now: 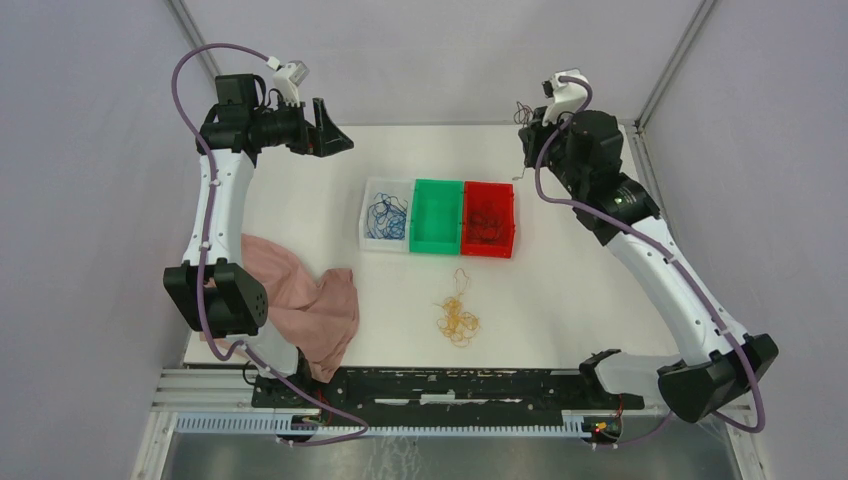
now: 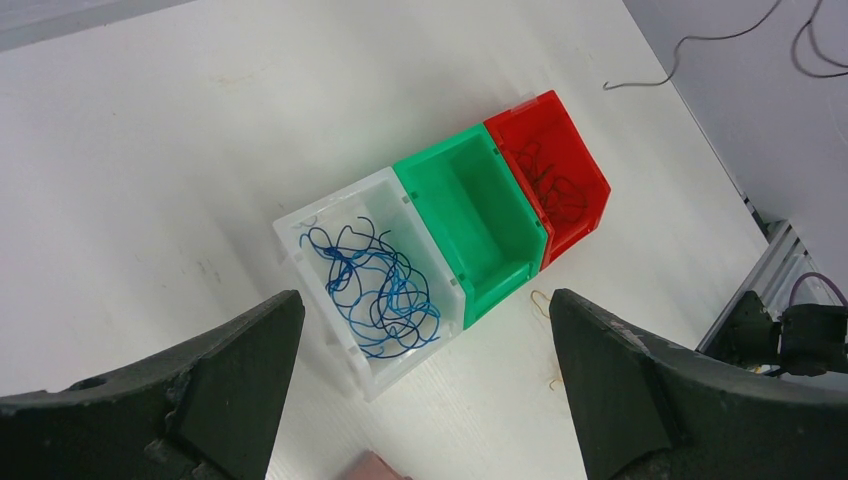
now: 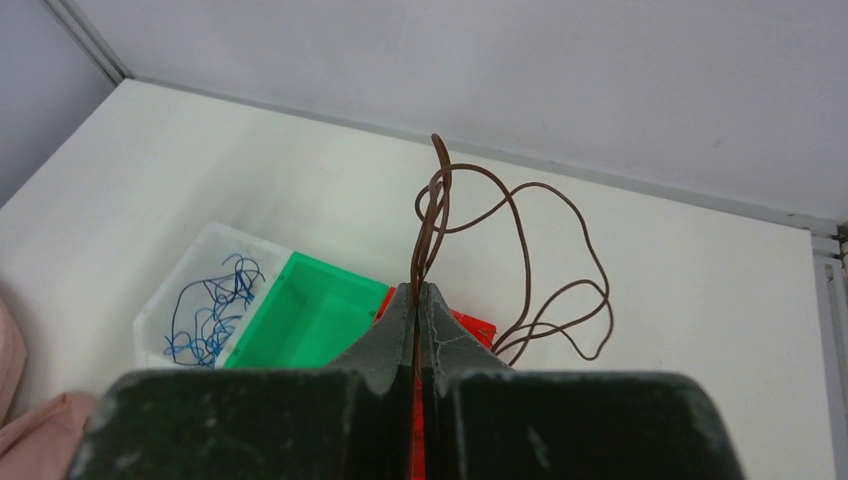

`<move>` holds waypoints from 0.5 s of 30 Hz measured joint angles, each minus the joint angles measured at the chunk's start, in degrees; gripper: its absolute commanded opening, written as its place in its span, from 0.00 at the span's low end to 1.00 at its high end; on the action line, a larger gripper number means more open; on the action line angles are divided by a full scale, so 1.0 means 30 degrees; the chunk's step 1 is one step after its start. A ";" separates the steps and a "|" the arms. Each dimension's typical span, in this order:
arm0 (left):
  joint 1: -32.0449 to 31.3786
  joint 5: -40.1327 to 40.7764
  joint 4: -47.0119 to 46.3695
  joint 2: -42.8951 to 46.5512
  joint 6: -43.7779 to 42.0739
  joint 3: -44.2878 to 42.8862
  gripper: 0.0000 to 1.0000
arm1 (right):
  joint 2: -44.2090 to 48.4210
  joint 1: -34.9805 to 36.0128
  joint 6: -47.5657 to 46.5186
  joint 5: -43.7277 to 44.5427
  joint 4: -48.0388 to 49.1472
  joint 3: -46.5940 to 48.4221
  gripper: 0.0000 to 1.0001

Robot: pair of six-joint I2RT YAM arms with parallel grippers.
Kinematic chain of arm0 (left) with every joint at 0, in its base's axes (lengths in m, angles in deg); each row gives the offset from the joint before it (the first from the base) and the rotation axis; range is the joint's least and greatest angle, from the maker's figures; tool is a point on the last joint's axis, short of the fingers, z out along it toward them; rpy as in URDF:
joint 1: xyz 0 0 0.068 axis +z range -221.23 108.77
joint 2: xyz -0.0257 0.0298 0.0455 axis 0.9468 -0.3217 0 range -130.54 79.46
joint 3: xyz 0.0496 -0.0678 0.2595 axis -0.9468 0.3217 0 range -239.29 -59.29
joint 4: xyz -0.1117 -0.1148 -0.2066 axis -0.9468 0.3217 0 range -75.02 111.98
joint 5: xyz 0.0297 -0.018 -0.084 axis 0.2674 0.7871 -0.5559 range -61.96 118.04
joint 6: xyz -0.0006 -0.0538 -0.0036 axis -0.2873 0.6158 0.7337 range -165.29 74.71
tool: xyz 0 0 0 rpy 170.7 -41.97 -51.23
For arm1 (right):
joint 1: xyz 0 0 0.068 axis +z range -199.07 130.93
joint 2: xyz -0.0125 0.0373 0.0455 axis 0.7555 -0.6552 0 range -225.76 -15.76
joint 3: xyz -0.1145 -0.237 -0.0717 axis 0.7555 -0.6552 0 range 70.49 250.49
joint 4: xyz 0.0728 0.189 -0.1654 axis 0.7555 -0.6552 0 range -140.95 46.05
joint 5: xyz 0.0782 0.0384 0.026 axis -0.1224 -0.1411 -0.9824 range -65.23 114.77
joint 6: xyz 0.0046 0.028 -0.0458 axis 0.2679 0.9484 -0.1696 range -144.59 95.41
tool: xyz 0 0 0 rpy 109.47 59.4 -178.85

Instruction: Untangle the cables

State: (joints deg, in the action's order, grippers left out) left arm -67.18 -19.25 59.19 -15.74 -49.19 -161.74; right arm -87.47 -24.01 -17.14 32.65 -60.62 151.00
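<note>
Cables point(image 1: 456, 318), yellow, lie tangled on the surface point(image 1: 600, 290); right claw point(image 3: 420, 295), clamped on a brown cable point(image 3: 438, 150), hangs high above the table, behind the red bin point(image 1: 488, 250); left claw point(image 2: 425, 300) gapes wide

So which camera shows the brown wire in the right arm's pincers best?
The right wrist view: the brown wire rises in loops from the shut right gripper, close up. The top view shows only a faint thread by that gripper. The left wrist view shows a thin dark strand far off, possibly it.
</note>
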 measured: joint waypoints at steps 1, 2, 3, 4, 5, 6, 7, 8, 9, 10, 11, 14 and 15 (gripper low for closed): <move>0.0000 0.0000 0.0000 0.0000 0.0000 0.0000 0.99 | -0.0124 0.0000 0.0000 -0.0131 -0.0044 -0.0146 0.00; 0.0000 0.0000 -0.0007 0.0007 0.0007 0.0000 0.99 | -0.0291 0.0000 0.0000 -0.0299 -0.0102 -0.0299 0.00; 0.0000 0.0000 0.0000 0.0007 0.0000 0.0000 0.99 | -0.0503 0.0000 0.0000 -0.0539 -0.0204 -0.0430 0.00; 0.0000 0.0000 0.0000 0.0007 0.0000 0.0000 0.99 | -0.0765 0.0000 0.0000 -0.0867 -0.0328 -0.0576 0.00; 0.0000 0.0000 0.0000 0.0007 0.0000 0.0000 0.99 | -0.1027 0.0000 0.0000 -0.1122 -0.0452 -0.0692 0.00; 0.0000 0.0000 0.0000 0.0007 0.0000 0.0000 0.99 | -0.1275 0.0000 0.0000 -0.1355 -0.0546 -0.0801 0.00; 0.0000 0.0000 0.0000 0.0007 0.0000 0.0000 0.99 | -0.1537 0.0000 0.0000 -0.1581 -0.0678 -0.0918 0.00; 0.0000 0.0000 0.0000 0.0007 0.0000 0.0000 0.99 | -0.1807 0.0000 0.0000 -0.1821 -0.0801 -0.1042 0.00; 0.0000 0.0000 0.0000 0.0007 0.0000 0.0000 0.99 | -0.2055 0.0000 0.0000 -0.2033 -0.0896 -0.1188 0.00; 0.0000 0.0000 0.0000 0.0007 0.0000 0.0000 0.99 | -0.2295 0.0000 0.0007 -0.2244 -0.0969 -0.1370 0.00; 0.0000 0.0000 0.0000 0.0007 0.0000 0.0000 0.99 | -0.2470 0.0000 0.0007 -0.2419 -0.1027 -0.1537 0.00; 0.0000 0.0007 0.0000 0.0007 0.0000 0.0000 0.99 | -0.2929 0.0000 0.0015 -0.2907 -0.1180 -0.2186 0.00; 0.0000 0.0000 0.0000 0.0007 0.0000 0.0000 0.99 | -0.3104 0.0000 0.0015 -0.3067 -0.1202 -0.2397 0.00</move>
State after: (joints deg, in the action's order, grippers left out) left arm -67.18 -19.25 59.19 -15.71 -49.19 -161.74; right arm -96.78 -24.01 -17.10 23.45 -64.23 143.80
